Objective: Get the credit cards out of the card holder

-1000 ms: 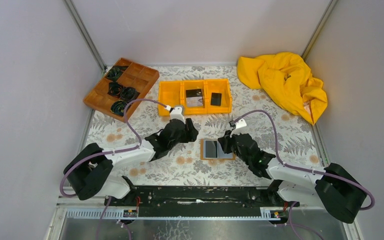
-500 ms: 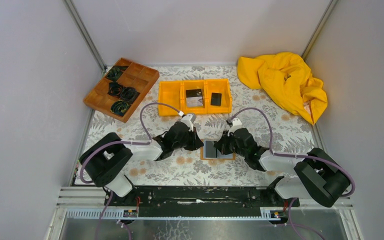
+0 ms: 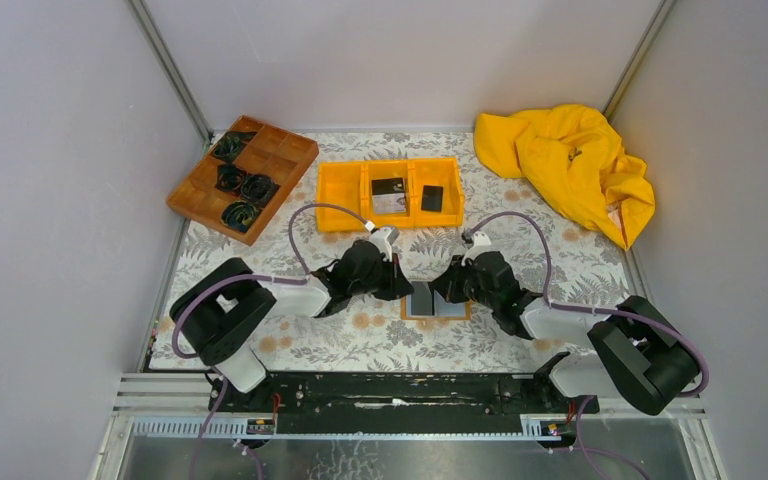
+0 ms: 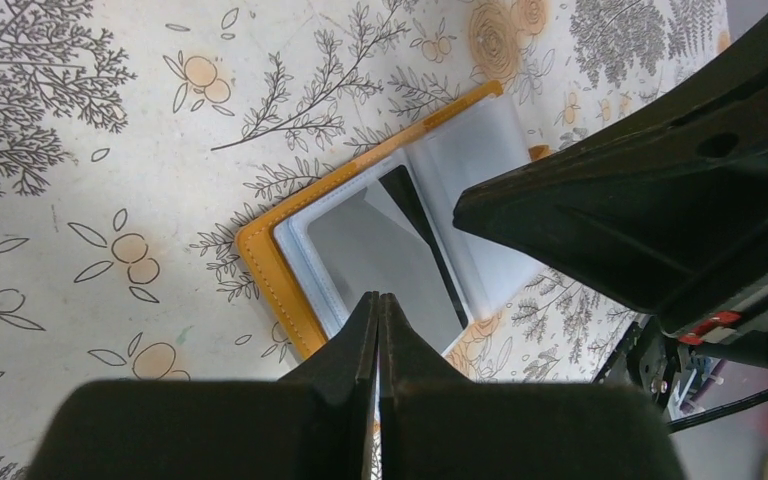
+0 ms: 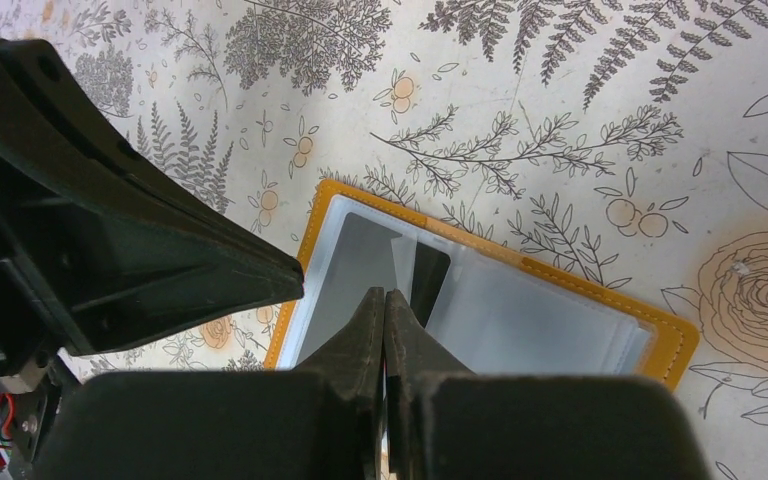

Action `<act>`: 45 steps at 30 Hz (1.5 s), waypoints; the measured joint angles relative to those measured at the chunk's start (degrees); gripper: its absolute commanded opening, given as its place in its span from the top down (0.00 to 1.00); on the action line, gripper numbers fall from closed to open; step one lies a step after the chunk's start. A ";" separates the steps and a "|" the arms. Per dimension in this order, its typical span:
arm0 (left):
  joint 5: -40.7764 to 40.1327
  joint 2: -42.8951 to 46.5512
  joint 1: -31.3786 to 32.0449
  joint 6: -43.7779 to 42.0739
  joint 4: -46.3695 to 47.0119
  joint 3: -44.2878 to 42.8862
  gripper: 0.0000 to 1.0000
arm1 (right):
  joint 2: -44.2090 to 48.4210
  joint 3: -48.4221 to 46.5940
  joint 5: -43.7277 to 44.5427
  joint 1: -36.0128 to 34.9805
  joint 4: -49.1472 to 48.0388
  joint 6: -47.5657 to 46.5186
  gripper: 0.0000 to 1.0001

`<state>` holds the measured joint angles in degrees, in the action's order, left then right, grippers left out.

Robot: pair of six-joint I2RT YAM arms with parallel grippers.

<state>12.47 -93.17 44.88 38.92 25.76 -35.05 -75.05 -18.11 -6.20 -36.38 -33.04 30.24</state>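
One card holder (image 3: 432, 300) lies open on the worktop (image 3: 380, 340), showing one black card (image 4: 420, 232), which looks grey under the frosted sleeve. There is one orange three-compartment bin (image 3: 338, 190) with two dark items (image 3: 432, 197), one wooden tray (image 3: 280, 150) with four black coils (image 3: 258, 187), and one yellow cloth (image 3: 570, 160).

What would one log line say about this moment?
left gripper: shut, over card holder | right gripper: shut, over card holder | card holder: open, flat on table | credit card: inside sleeve, not yet out
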 measured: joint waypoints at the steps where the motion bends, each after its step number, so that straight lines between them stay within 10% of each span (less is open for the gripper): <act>1: 0.24 -0.50 0.00 0.02 0.31 -0.02 1.00 | 0.00 0.00 -0.24 0.26 -0.09 0.22 1.00; 27: 1.73 -3.02 -0.70 0.26 0.35 -1.51 1.00 | 0.09 0.09 -1.03 3.45 -0.70 2.89 1.00; 45: 2.64 -4.02 -1.46 0.26 0.07 -1.86 1.00 | -3.10 0.09 -3.32 3.50 -1.16 3.85 0.78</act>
<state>15.11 -97.19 43.42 39.18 25.82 -36.91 -78.15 -18.02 -9.52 -32.88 -34.20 34.09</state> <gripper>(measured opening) 0.010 0.220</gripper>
